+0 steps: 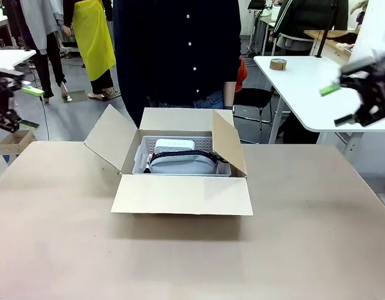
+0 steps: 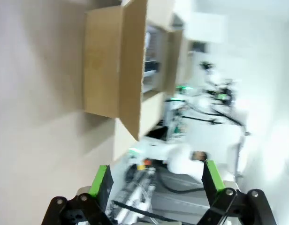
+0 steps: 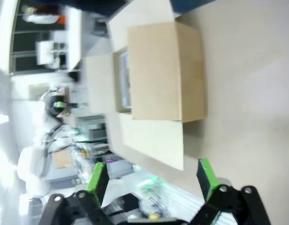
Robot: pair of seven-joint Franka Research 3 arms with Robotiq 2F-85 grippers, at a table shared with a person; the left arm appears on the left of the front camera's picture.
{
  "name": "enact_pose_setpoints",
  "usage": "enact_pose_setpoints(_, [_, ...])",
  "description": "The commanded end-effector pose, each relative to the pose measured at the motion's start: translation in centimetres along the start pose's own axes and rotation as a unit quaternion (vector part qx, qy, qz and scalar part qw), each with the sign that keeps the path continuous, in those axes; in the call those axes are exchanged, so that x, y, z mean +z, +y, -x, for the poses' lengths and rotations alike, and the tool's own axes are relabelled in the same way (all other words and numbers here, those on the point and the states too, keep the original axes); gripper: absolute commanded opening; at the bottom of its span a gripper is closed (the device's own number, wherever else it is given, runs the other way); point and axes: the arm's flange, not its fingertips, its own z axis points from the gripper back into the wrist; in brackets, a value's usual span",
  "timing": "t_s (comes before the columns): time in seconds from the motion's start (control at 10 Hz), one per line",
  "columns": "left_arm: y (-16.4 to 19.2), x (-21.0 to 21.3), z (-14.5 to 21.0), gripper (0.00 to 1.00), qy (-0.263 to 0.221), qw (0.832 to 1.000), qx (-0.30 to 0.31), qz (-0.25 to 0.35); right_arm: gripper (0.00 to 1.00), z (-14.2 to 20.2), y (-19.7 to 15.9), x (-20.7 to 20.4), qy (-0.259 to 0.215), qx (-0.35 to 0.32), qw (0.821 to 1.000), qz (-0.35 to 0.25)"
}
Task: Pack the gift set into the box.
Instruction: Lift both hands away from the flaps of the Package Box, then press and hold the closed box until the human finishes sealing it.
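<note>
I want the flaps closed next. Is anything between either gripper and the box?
Nothing visible. The left gripper and right gripper hang open at either side, with just table between them and the box. The basket already sits inside. A person stands just behind the far flap.

The gripper (image 3: pixel 151 172) hangs with its green-padded fingers (image 3: pixel 98 176) spread wide and nothing between them. Ahead of it, well apart, the cardboard box (image 3: pixel 165 70) sits on the beige desk (image 3: pixel 250 93), flaps open, one reaching toward the gripper. A white basket (image 3: pixel 125 79) shows blurrily inside.
</note>
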Motion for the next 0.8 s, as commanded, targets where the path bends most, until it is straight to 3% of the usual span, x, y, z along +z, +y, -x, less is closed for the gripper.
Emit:
enact_pose_setpoints(0.0, [3.4,0.0,-2.9,1.0,-0.001,0.977,0.076,0.199,1.0,-0.4,-6.7,-0.6,0.001,-0.095,0.987,-0.132])
enact_pose_setpoints(0.1, [3.9,-0.7,-4.5,1.0,-0.011,0.976,0.145,0.16,1.0,-1.1,-7.8,-1.5,-0.016,-0.145,0.984,-0.106])
enact_pose_setpoints(0.2, [2.9,1.0,-0.3,1.0,0.001,0.997,0.025,0.079,1.0,0.8,-4.1,0.9,-0.004,-0.047,0.996,-0.072])
enact_pose_setpoints(0.7, [2.9,1.0,-0.3,1.0,0.001,0.997,0.025,0.079,1.0,0.8,-4.1,0.9,-0.004,-0.047,0.996,-0.072])
